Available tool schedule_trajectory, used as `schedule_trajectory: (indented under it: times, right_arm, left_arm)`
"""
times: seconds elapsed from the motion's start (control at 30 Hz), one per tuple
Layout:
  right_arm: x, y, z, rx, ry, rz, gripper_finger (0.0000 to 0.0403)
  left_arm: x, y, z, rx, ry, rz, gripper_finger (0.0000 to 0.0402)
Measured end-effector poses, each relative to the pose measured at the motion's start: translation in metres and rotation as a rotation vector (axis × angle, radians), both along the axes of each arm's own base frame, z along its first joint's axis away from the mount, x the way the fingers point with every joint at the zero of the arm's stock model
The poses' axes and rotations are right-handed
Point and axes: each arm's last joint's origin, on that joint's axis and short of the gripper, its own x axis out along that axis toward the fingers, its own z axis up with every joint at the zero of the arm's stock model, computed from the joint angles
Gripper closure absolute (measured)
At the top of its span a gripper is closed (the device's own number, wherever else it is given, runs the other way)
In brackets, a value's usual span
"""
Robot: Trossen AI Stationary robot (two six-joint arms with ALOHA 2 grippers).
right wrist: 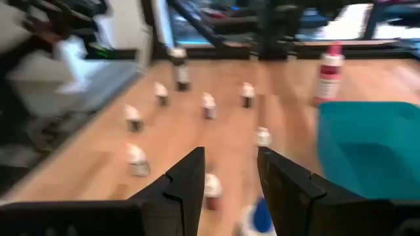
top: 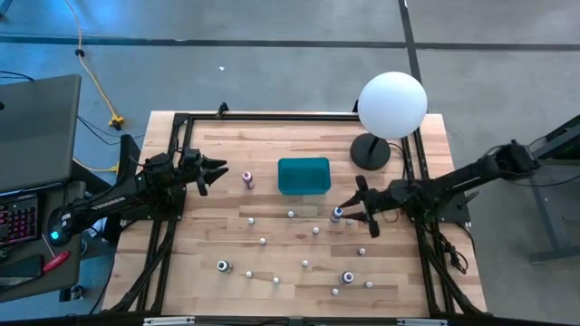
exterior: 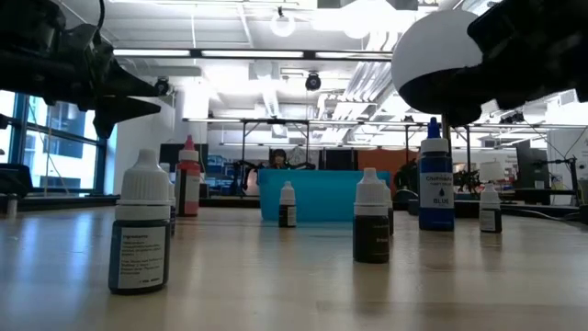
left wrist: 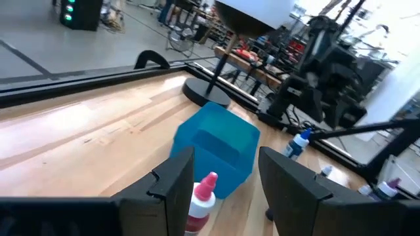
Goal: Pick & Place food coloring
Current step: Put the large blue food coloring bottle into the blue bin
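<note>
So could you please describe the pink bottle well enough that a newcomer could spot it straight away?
Start at the teal box in the middle of the table. The pink bottle stands upright just beside it, toward the left gripper. Unlike the small white-capped bottles scattered nearer the front edge, it is taller with a pink pointed cap.

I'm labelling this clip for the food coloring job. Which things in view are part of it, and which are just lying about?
Part of the job:
- small white-capped bottles scattered over the table
- pink bottle, ahead of the left gripper
- blue bottle, at the right gripper
- teal box

Lying about:
- white globe lamp
- laptop off the table
</note>
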Motion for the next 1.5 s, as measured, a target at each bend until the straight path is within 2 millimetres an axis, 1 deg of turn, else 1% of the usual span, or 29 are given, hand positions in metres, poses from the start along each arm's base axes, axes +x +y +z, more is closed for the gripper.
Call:
schedule_trajectory:
  times: [0.07, 0.33, 0.7, 0.83, 1.03, 1.1, 1.2, 1.3, 1.37, 1.43, 1.5]
  right_arm:
    - [0.003, 0.001, -0.005, -0.018, 0.019, -0.038, 0.0269]
    - [0.011, 0.003, -0.025, -0.037, 0.111, -0.043, 0.0269]
    - [0.015, 0.003, -0.029, -0.056, 0.102, -0.058, 0.0274]
    - [0.015, 0.003, -0.029, -0.025, 0.106, -0.067, 0.0299]
    - [0.015, 0.003, -0.029, 0.033, 0.114, -0.085, 0.0363]
    - [0.015, 0.003, -0.028, 0.046, 0.104, -0.088, 0.0364]
    - [0.016, 0.003, -0.024, 0.097, 0.055, -0.090, 0.0364]
    - [0.027, 0.005, -0.004, 0.139, -0.068, -0.089, 0.0364]
    - [0.035, 0.006, 0.009, 0.114, -0.126, -0.110, 0.0364]
    - [0.044, 0.006, 0.021, 0.048, -0.168, -0.159, 0.0364]
    - [0.053, 0.005, 0.035, -0.017, -0.197, -0.265, 0.0364]
  left_arm:
    - [0.000, 0.000, 0.000, -0.019, -0.006, 0.001, 0.0234]
    - [0.000, 0.000, 0.000, -0.041, -0.013, 0.005, 0.0234]
    - [0.000, 0.000, 0.000, -0.041, -0.013, 0.007, 0.0234]
    - [0.000, 0.000, 0.000, -0.041, -0.013, 0.014, 0.0234]
    - [0.000, 0.000, 0.000, -0.040, -0.013, 0.016, 0.0234]
    - [0.000, 0.000, 0.000, -0.040, -0.013, 0.017, 0.0234]
    - [0.000, 0.000, 0.000, -0.041, -0.012, 0.017, 0.0234]
    - [0.000, 0.000, 0.000, -0.040, -0.012, 0.017, 0.0234]
    - [0.000, 0.000, 0.000, -0.039, -0.011, 0.017, 0.0234]
    - [0.000, 0.000, 0.000, -0.039, -0.011, 0.019, 0.0234]
    - [0.000, 0.001, 0.000, -0.039, -0.009, 0.028, 0.0234]
